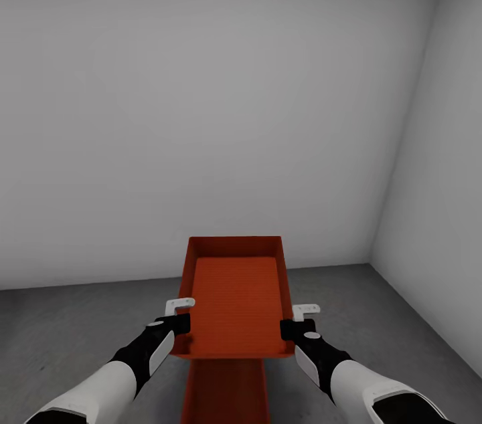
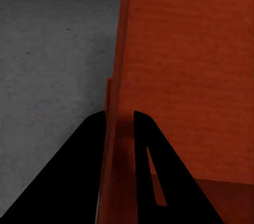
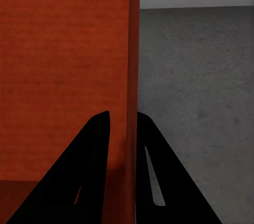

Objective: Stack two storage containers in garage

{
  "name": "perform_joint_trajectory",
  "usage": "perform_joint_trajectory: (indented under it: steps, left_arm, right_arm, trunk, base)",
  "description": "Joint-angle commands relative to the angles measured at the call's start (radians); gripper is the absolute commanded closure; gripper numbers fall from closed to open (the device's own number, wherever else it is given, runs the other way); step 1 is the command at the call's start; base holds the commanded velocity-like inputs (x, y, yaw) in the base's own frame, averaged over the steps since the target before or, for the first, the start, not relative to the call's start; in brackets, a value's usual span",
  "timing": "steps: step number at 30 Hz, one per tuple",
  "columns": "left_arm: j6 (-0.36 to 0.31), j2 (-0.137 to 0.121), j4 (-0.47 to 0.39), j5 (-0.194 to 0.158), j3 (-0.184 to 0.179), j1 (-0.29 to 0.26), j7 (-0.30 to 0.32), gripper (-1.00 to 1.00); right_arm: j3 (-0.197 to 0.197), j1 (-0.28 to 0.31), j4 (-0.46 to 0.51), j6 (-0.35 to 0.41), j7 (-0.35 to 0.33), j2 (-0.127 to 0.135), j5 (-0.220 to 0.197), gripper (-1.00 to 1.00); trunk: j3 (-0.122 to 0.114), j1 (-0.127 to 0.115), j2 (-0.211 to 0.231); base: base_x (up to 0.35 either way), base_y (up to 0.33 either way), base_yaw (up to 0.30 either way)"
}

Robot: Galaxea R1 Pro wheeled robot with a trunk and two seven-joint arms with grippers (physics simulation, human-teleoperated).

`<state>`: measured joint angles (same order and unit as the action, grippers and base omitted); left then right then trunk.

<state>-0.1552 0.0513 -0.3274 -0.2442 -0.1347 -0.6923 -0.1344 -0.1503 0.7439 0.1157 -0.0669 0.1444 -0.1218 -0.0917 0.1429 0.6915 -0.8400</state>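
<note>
The upper bin (image 1: 235,297) is pinched by both end effectors, left (image 1: 178,317) and right (image 1: 298,321), directly above the lower bin (image 1: 224,390).

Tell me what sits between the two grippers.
The upper storage container spans the gap between the left gripper and right gripper, clearest in the head view; each wrist view shows jaws pinching a wall.

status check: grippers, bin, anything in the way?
Left gripper and right gripper each clamp a side wall of the bin. Bin held over grey floor. Path ahead open.
</note>
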Motion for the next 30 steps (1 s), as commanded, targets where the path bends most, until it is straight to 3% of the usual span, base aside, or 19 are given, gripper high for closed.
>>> perform_joint_trajectory:
  steps: [1, 30]
  left_arm:
    - [0.002, -0.001, -0.028, 0.014, 0.021, -0.001, -0.074, 1.00]
    - [0.002, -0.001, -0.027, 0.014, 0.021, -0.001, -0.074, 1.00]
  right_arm:
    - [0.002, 0.000, -0.004, -0.005, 0.006, 0.000, -0.015, 1.00]
    - [0.002, 0.000, -0.004, -0.004, 0.007, -0.001, -0.016, 1.00]
  trunk:
    - [0.002, 0.000, -0.001]
    - [0.002, 0.000, -0.001]
  base:
    - [0.000, 0.002, 0.000]
    - [0.000, 0.000, 0.000]
